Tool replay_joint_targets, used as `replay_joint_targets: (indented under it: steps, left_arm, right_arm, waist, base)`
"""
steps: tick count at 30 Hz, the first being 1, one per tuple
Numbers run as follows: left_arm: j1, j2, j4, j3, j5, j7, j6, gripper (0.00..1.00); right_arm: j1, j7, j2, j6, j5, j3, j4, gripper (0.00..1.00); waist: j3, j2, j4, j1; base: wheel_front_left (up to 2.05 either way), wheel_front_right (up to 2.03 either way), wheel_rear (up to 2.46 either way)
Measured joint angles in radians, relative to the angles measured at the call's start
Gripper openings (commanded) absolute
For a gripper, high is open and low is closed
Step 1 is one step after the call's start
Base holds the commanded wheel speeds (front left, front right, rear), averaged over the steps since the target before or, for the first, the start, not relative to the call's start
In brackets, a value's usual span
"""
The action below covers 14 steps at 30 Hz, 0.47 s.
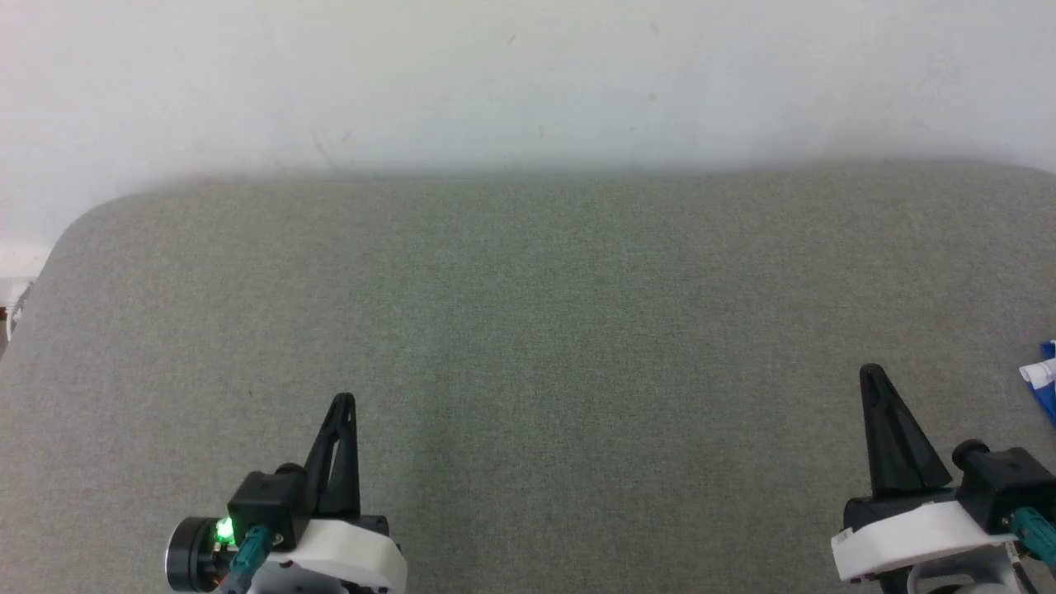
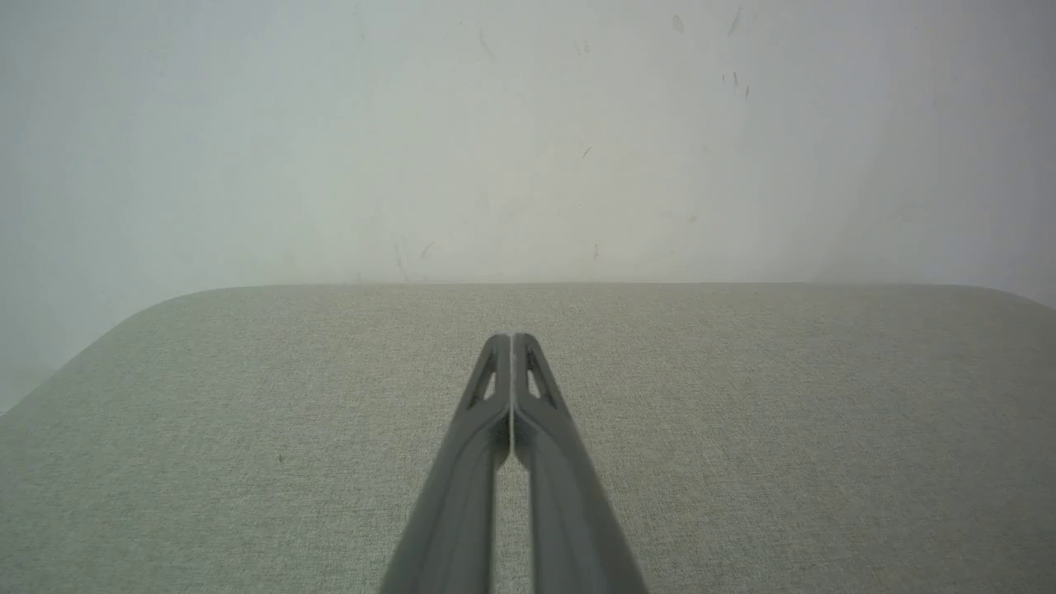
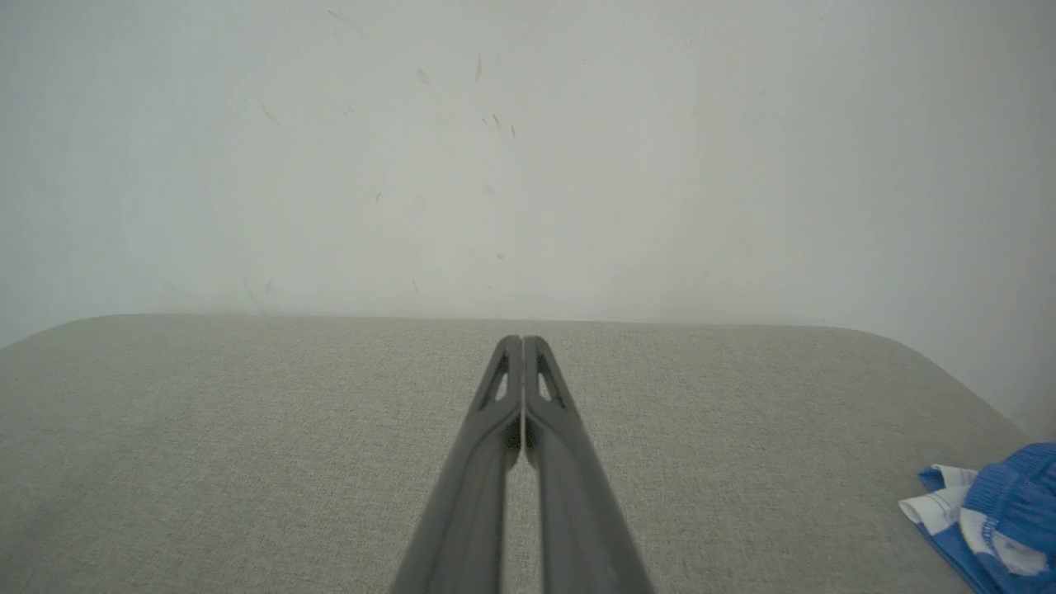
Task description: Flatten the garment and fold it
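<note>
My left gripper (image 1: pixel 345 403) and right gripper (image 1: pixel 871 373) are clenched on nothing, well apart over the open grey padded surface (image 1: pixel 528 313). The garment (image 3: pixel 998 507) lies bunched near its right edge.

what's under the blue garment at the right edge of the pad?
The garment lies bunched on the grey fabric surface, which shows bare beside it. Anything directly beneath the heap is covered by its folds, and its right part runs out of frame.

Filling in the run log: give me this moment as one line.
stage: folding not started | garment: bunched, right edge of grey surface | left gripper: shut, empty | right gripper: shut, empty
</note>
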Motion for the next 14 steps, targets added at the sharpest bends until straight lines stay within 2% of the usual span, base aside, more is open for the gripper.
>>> replay_joint_targets:
  steps: [14]
  left_arm:
    - [-0.001,0.0,-0.008,0.007,0.011,0.027,-0.001,0.0]
  right_arm:
    - [-0.004,0.026,0.0,0.0,-0.012,0.009,0.0,0.0]
  waist:
    - [-0.006,0.0,-0.002,0.0]
  base:
    - [0.0,0.0,0.0]
